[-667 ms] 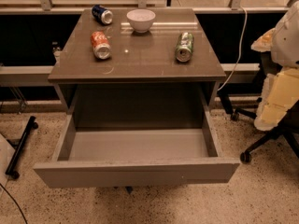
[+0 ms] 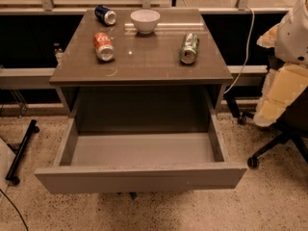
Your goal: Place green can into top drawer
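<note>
The green can lies on its side at the right of the grey-brown cabinet top, its silver end facing the front. The top drawer is pulled wide open below the top, and its grey inside holds nothing. My gripper shows at the right edge of the camera view. A white rounded body at the right edge may be part of my arm.
A red can and a dark blue can lie on the left of the top, and a white bowl stands at the back middle. An office chair stands to the right of the cabinet. A black stand leg lies on the floor at the left.
</note>
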`<state>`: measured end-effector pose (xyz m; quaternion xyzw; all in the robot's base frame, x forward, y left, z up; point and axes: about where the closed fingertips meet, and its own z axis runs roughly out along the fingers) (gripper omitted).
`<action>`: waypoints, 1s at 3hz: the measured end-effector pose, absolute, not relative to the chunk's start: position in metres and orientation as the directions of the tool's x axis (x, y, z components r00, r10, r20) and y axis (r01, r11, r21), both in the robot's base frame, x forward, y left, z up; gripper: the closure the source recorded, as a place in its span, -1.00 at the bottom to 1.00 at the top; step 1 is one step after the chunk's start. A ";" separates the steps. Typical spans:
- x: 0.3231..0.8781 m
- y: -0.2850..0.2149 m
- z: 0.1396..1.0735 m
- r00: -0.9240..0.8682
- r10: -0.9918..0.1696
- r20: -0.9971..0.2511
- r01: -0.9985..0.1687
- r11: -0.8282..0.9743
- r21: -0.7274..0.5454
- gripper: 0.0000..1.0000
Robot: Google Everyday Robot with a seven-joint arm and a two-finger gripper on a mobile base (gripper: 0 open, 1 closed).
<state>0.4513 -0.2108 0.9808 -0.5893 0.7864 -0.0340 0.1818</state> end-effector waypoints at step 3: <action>0.559 -0.168 0.978 -0.256 -0.832 -0.492 -0.859 0.429 -0.278 -1.00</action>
